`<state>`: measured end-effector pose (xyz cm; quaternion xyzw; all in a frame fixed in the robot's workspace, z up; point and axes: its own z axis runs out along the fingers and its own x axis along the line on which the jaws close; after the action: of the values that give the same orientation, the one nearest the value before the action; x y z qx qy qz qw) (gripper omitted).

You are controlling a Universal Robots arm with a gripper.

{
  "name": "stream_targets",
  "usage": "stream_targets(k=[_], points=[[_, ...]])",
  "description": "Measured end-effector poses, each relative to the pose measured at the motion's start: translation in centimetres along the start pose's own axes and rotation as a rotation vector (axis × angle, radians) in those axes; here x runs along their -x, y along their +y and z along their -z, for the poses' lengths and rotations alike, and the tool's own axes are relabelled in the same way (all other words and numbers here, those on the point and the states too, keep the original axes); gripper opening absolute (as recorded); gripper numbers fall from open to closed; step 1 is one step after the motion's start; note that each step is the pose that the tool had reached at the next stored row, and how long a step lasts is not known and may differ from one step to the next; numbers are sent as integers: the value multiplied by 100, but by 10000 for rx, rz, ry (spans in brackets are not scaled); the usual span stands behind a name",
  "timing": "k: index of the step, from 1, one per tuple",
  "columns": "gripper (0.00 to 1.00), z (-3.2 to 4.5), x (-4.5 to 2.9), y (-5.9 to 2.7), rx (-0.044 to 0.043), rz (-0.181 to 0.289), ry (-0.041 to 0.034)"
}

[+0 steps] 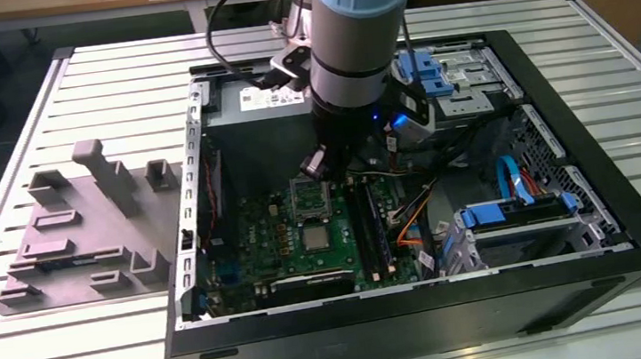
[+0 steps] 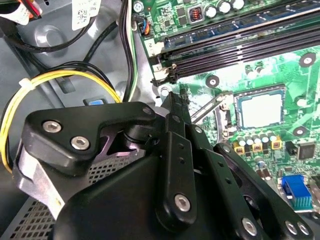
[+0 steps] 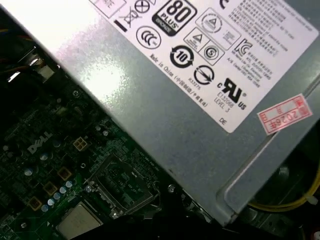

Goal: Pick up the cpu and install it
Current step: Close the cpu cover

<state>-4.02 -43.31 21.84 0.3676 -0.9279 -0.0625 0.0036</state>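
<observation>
Pincer [image 1: 322,167] hovers above motherboard [image 1: 302,235], near cpu [image 1: 316,236].

Silvery cpu [image 1: 317,236] flat on motherboard [image 1: 258,240]

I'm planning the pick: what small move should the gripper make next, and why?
Probably shift the gripper across until it is over the cpu. It hangs beside the power supply, apart from the chip, which lies flat on the motherboard.

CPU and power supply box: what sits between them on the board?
In the first wrist view, the open socket frame lies between the cpu and the grey power supply box, on the green motherboard. The exterior view shows the same order.
</observation>
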Motion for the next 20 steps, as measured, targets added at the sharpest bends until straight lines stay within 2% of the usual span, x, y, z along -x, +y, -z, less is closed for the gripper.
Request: stream_targets(k=[12, 20], points=[[11, 82, -2, 22, -284, -15, 266], [11, 145, -15, 44, -307, 9, 289]])
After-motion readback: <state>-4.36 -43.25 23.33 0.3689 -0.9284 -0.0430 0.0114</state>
